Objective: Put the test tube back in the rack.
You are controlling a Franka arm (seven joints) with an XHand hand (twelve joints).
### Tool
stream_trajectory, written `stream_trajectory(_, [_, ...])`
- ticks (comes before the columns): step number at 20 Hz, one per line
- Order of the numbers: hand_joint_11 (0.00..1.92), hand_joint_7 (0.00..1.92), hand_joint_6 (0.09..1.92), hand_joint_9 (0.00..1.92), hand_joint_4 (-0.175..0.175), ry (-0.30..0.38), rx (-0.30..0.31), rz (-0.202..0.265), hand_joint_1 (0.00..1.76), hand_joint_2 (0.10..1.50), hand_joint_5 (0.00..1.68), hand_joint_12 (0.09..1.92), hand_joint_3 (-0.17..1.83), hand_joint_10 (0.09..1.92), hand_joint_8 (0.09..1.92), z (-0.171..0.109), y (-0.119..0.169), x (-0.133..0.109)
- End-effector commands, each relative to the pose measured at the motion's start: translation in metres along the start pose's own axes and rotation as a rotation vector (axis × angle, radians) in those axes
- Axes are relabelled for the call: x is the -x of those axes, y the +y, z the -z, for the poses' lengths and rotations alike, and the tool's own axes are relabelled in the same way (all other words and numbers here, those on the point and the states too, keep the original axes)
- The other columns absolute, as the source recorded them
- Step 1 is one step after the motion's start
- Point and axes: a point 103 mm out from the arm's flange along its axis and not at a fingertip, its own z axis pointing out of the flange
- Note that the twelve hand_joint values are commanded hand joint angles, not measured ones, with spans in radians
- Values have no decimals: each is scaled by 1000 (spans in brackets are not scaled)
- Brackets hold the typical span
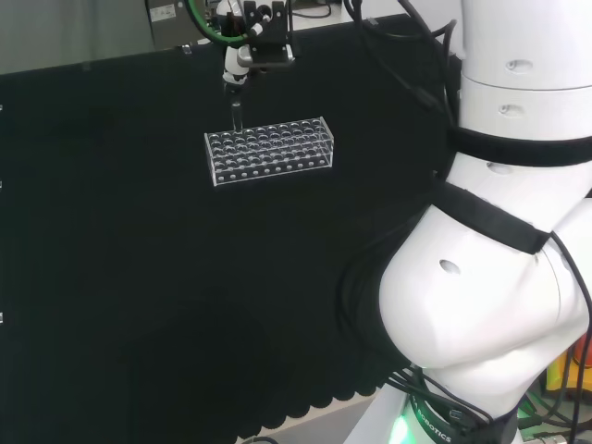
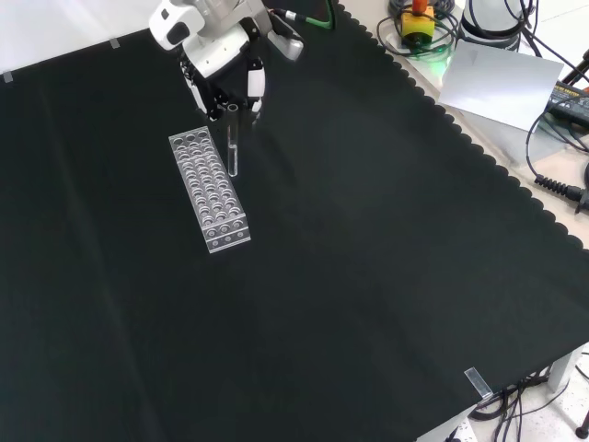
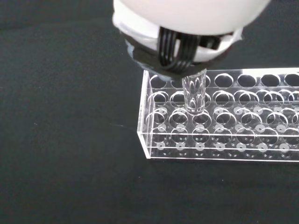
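Clearly the hand pinched the tube by its top between curled fingers; it hung upright below them, tip over the rack. Light, slick, brittle glass, I judged, best held near the rim.

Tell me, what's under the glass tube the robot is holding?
The clear rack with its rows of round holes sits below the test tube, held in the hand. The tube's bottom hides which hole it is over.

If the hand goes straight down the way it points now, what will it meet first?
Most likely the rack: the hand holds the test tube upright over holes near one end. Whether its tip has entered a hole is unclear.
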Motion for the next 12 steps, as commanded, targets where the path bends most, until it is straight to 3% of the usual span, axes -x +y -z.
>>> stream_trajectory(1, [1256, 1838, 343, 1405, -175, -31, -17, -8, 1437, 671, 1396, 912, 508, 404, 252, -10, 15, 3])
stream_trajectory(12, [1256, 1838, 345, 1404, -175, -14, -34, -42, 1437, 671, 1395, 911, 509, 406, 251, -19, 29, 17])
